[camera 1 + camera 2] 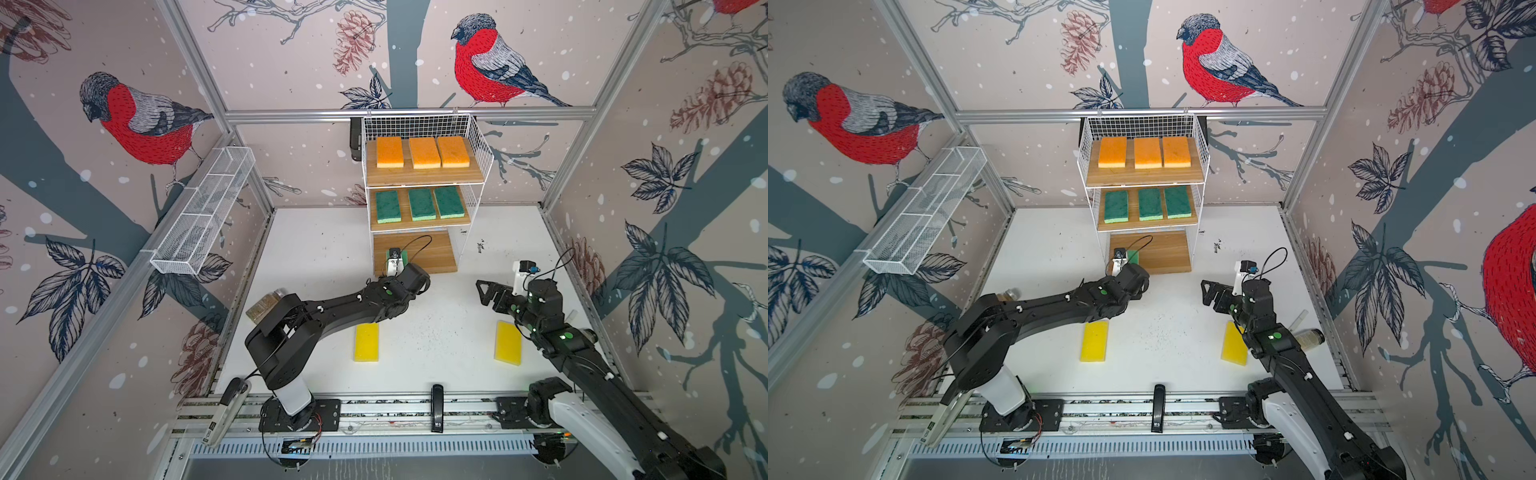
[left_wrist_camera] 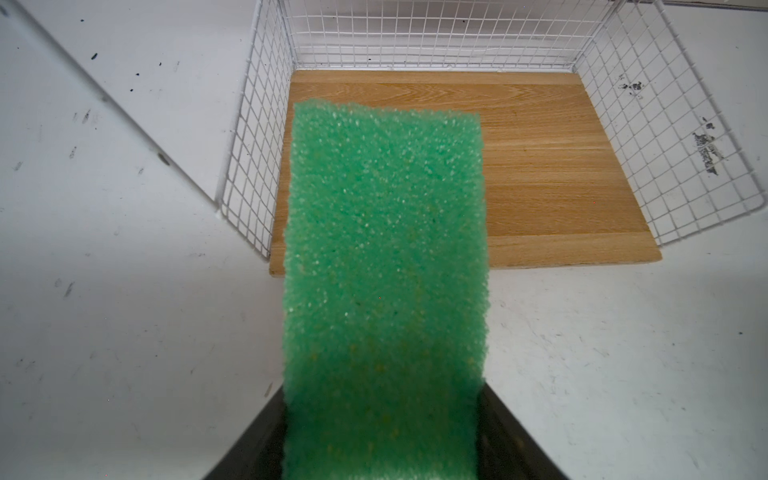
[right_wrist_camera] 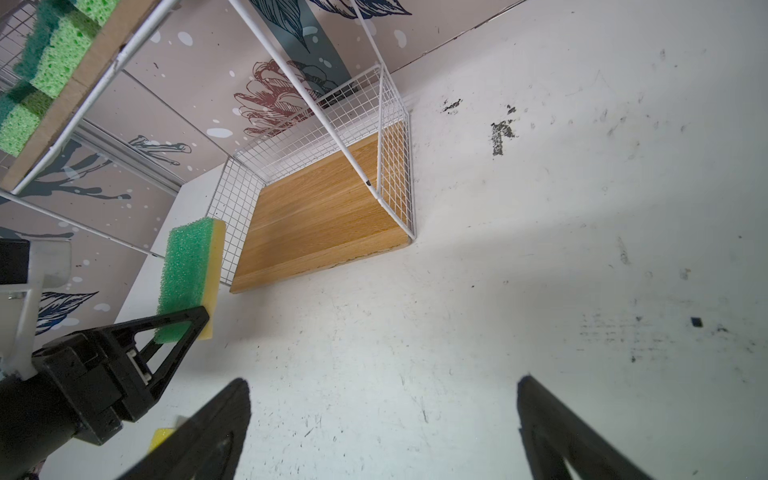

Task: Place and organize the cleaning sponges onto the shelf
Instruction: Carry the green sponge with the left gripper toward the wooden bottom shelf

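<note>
One green sponge [image 2: 384,249] pinched in left tool [image 2: 382,395], hovering by bottom shelf board [image 2: 561,166] I think; right tool [image 3: 382,380] spread.

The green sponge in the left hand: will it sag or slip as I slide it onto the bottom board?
Probably stiff enough: held by one end, the green sponge sticks out straight from the left hand without drooping. Likely light, since it looks like porous foam. Its coarse texture should resist slipping in the grip.
</note>
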Controlling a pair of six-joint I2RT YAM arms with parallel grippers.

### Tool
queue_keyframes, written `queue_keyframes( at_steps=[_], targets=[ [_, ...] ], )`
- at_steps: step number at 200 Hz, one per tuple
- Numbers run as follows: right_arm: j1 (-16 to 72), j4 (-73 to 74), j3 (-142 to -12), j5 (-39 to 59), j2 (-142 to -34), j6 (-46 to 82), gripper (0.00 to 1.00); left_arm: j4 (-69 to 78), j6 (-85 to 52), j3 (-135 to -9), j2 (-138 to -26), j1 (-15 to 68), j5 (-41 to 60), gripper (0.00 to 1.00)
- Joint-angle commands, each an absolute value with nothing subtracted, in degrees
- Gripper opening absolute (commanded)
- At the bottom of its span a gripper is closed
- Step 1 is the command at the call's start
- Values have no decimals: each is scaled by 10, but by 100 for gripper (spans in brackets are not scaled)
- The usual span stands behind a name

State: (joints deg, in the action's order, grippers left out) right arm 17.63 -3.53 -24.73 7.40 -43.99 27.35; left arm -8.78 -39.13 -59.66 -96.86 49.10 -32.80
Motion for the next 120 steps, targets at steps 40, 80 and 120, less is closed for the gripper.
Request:
queue_keyframes(
  at_steps=[40, 80, 120],
  targets=[
    [176, -16, -250, 78, -458, 287, 100, -5, -331, -586, -982, 462, -310, 62],
    [177, -14, -254, 89, -477, 287, 100, 37, -305, -575, -1001, 449, -308, 62],
    [177, -14, -259, 90, -487, 288, 100, 95, -266, -550, -1009, 445, -307, 62]
  ],
)
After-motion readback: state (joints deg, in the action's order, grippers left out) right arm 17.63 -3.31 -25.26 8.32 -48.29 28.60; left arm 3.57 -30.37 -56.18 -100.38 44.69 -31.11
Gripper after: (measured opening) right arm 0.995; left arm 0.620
